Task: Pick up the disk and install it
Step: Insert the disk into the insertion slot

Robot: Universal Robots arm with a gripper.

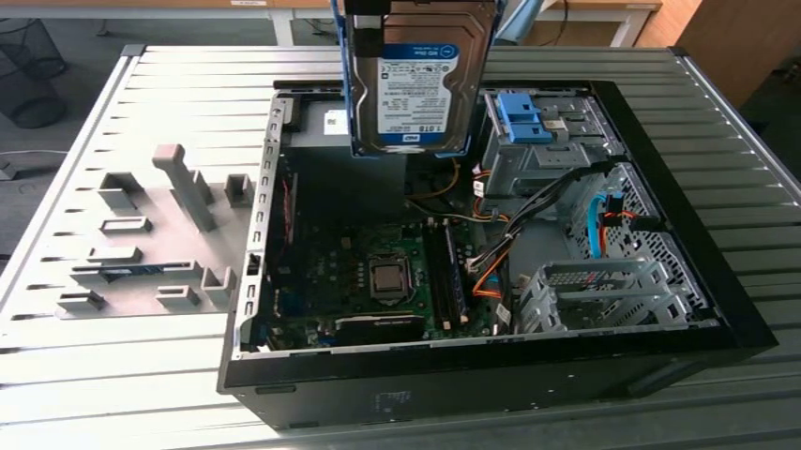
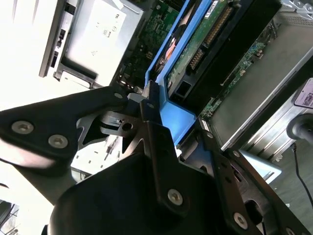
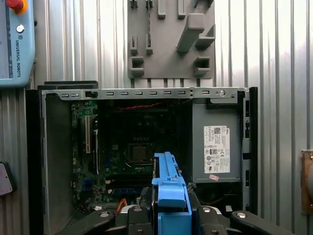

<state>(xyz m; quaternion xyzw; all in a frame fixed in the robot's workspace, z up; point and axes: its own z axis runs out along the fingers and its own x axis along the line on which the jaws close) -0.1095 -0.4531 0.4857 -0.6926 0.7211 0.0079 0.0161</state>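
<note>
"One disk (image 1: 419, 89), up in the air with its label towards us. What has it?"

"The claw (image 2: 172, 113) has it, closed tight on the blue frame (image 2: 181, 120) round the disk. The second wrist view looks right along it."

"Where does it hang?"

"Upright over the open computer case (image 1: 701, 281). In the exterior view it is towards the back, just to the exterior view's left of the blue-tabbed drive cage (image 1: 526, 117). The case sits on a ribbed metal table (image 1: 100, 375)."

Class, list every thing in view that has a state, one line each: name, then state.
disk: lifted, upright, above the computer case.
tool: shut on the disk.
computer case: lying flat, side open.
power supply: mounted inside the computer case.
</note>
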